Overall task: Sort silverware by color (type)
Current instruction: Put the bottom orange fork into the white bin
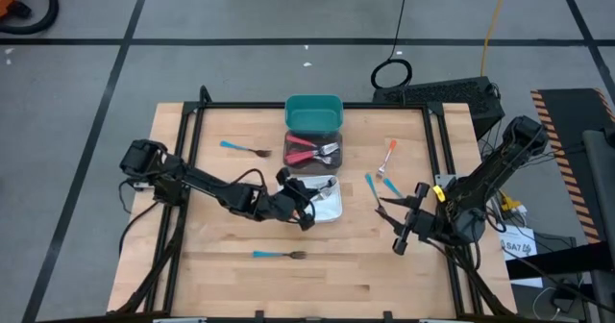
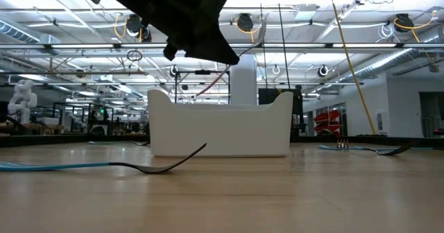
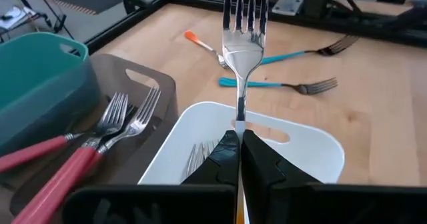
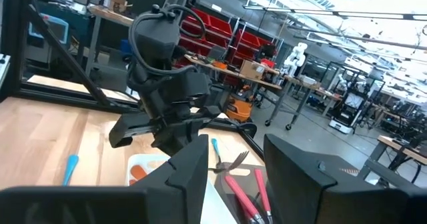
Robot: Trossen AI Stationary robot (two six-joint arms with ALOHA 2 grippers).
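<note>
My left gripper (image 3: 239, 144) clamped on a fork (image 3: 244, 34) over the white bin (image 3: 313, 151), handle colour probably orange, my right gripper (image 4: 233, 164) apart, idle near table edge.

Robotics lab in big industrial hall: white humanoid robot (image 2: 21, 98) near workbenches, red plastic storage bins (image 4: 243, 41) on shelves, grey taped floor (image 1: 240, 15), bright ceiling lights.
</note>
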